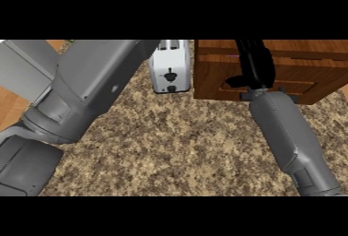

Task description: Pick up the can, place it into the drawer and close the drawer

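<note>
Overlapping boxy wooden drawer (309,64), right hand (254,61).

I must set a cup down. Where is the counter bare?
The counter is bare between left forearm and right forearm, below the toaster and drawer unit. The top is crowded: the right robot hand lies over that unit.
</note>
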Robot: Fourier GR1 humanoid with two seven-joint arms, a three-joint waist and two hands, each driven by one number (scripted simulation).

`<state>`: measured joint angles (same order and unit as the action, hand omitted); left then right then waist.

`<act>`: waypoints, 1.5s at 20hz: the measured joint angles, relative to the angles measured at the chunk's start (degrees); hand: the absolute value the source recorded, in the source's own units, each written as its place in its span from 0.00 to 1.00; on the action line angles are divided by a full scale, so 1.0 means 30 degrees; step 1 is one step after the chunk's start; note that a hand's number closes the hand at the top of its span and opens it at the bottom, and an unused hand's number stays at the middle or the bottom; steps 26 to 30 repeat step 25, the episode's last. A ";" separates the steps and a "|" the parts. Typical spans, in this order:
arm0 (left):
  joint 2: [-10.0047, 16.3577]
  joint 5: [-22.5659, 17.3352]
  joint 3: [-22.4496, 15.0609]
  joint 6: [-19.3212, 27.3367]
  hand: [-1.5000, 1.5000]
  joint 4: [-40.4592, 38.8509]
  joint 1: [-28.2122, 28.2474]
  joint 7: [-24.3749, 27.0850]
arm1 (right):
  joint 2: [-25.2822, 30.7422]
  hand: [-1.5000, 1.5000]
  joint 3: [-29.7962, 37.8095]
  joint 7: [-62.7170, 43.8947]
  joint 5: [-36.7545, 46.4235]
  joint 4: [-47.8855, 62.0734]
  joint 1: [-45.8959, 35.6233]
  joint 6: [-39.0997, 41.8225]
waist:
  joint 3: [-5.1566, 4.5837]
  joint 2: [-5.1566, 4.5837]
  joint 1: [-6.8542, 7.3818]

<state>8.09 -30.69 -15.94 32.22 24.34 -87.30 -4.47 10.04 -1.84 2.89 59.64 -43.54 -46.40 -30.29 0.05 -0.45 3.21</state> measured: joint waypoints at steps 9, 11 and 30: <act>0.1084 0.0360 -0.0399 -0.0439 0.00 0.2444 0.1714 -0.1121 | 0.0128 0.00 0.1164 -0.0010 0.0708 0.5025 -0.4043 -0.1930 | 0.0027 -0.0152 0.0650; 0.1344 0.0389 -0.0445 -0.0541 0.00 0.2985 0.1996 -0.1403 | 0.0308 0.00 0.1420 0.0245 0.0625 0.5799 -0.4542 -0.2023 | 0.0030 -0.0179 0.0763; 0.3041 0.0532 -0.0801 -0.0960 0.00 0.6860 0.4407 -0.2997 | 0.0318 0.00 0.3184 0.3227 -0.0824 0.8168 -0.6237 -0.1738 | 0.0163 -0.0391 0.0900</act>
